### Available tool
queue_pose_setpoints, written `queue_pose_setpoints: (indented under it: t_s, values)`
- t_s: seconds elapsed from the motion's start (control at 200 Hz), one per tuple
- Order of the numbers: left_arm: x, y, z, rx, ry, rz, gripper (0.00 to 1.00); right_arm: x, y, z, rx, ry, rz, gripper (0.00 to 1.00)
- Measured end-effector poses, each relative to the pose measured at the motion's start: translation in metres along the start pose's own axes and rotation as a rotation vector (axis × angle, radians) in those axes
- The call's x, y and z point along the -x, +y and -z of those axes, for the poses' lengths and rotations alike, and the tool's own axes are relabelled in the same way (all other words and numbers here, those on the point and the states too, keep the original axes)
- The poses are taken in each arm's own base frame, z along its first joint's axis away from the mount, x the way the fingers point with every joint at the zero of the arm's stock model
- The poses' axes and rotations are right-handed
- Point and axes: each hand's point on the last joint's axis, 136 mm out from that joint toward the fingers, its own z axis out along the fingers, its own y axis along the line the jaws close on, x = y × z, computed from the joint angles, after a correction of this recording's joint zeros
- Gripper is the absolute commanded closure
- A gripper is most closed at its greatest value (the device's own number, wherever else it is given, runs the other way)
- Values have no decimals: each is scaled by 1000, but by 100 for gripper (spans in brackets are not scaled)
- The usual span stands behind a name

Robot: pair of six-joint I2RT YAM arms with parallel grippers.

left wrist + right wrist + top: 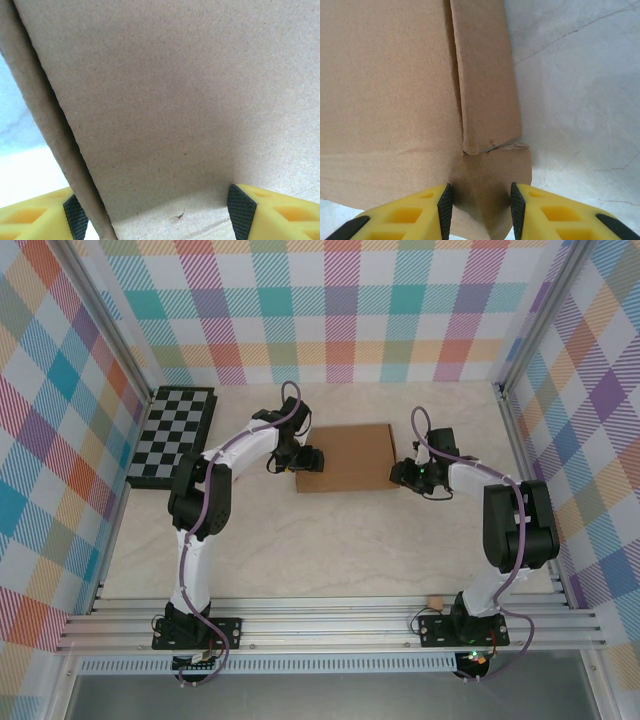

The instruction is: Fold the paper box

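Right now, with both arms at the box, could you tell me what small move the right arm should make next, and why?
Probably close the right gripper a little more on the box. A cardboard tab already sits between its jaws without firm contact, while the left gripper straddles the opposite edge, jaws wide.

The paper box (390, 90) is matt brown cardboard, faintly grainy. The fingers (560, 215) look like smooth yellow plastic with black ribbed pads. The table (580, 100) has a pale, marble-like, slightly glossy finish.
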Motion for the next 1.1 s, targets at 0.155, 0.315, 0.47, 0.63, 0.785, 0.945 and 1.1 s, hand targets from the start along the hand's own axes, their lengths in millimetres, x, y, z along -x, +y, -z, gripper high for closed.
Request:
queue_pose_setpoints:
  t_s: [0.155, 0.315, 0.47, 0.63, 0.785, 0.945, 1.1]
  values:
    - [0, 0, 0, 0, 0, 0, 26, 1, 3, 0, 15, -3, 4, 64]
    - [0, 0, 0, 0, -1, 0, 26, 2, 2, 0, 10, -8, 9, 63]
    - [0, 0, 0, 0, -1, 0, 26, 7, 2, -5, 18, -24, 17, 64]
    - [0, 0, 0, 1, 1, 5, 26, 11, 3, -9, 38, -42, 20, 64]
    - [0, 0, 0, 1, 1, 5, 26, 10, 2, -11, 46, -52, 27, 67]
    - [0, 0, 0, 0, 2, 5, 26, 5, -2, -8, 35, -68, 36, 68]
    - [-1, 1, 0, 1, 2, 5, 26, -10, -10, -6, 11, -53, 27, 69]
